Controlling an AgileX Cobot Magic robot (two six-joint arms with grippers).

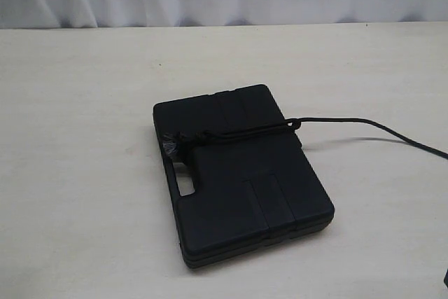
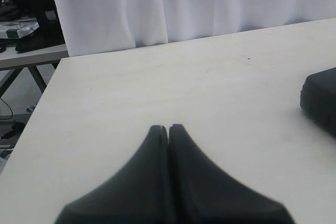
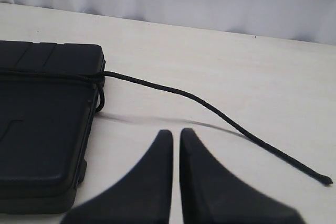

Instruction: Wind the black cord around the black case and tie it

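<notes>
The black cord point(image 1: 241, 130) already runs across the black case point(image 1: 245, 194) lying flat on the table point(image 1: 84, 145) and looks knotted near its handle slot point(image 1: 187, 185), tail trailing aside, so little seems left; left gripper point(image 2: 168, 128) and right gripper point(image 3: 176, 134) sit closed, empty, off the case

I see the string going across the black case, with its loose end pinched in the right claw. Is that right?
Not quite. The string does go across the black case, but its loose end is not pinched in the right claw. It lies free on the table, off to the side of the claw, which holds nothing. The right wrist view shows this.
</notes>
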